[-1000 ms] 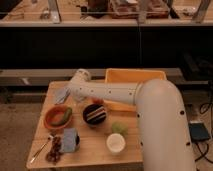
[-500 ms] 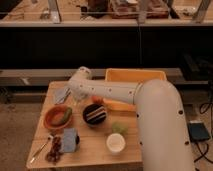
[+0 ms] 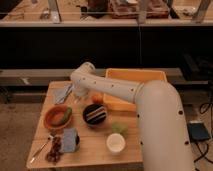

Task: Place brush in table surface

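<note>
The table surface [image 3: 90, 152] is a light wood plank top in the lower left. My arm reaches from the lower right across to the table's far left. The gripper [image 3: 70, 94] hangs low over the far left corner of the table. A pale whitish slim shape [image 3: 62, 95] lies at the gripper's end. It looks like the brush, and I cannot tell whether it is held or resting on the wood.
A yellow bin [image 3: 135, 76] stands at the table's back right. An orange bowl [image 3: 54, 119], a dark bowl [image 3: 94, 114], an orange fruit [image 3: 97, 98], a white cup [image 3: 115, 143], a blue packet [image 3: 70, 139] and a thin spoon-like utensil [image 3: 39, 151] lie on the table.
</note>
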Available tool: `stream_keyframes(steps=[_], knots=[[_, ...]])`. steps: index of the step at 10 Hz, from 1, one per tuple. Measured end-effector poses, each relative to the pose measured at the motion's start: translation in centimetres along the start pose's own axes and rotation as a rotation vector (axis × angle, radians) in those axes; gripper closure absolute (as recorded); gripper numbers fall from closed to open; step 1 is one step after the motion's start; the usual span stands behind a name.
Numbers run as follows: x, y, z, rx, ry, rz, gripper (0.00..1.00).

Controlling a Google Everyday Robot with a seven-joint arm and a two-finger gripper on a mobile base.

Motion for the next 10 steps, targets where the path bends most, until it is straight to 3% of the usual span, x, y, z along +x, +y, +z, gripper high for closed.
stream_keyframes(steps=[3,10], knots=[[-0.23,-0.83,-1.13,0.010,-0.046,-0.030,0.20],[-0.30,-0.85,-1.09,0.010,-0.047,-0.032,0.20]])
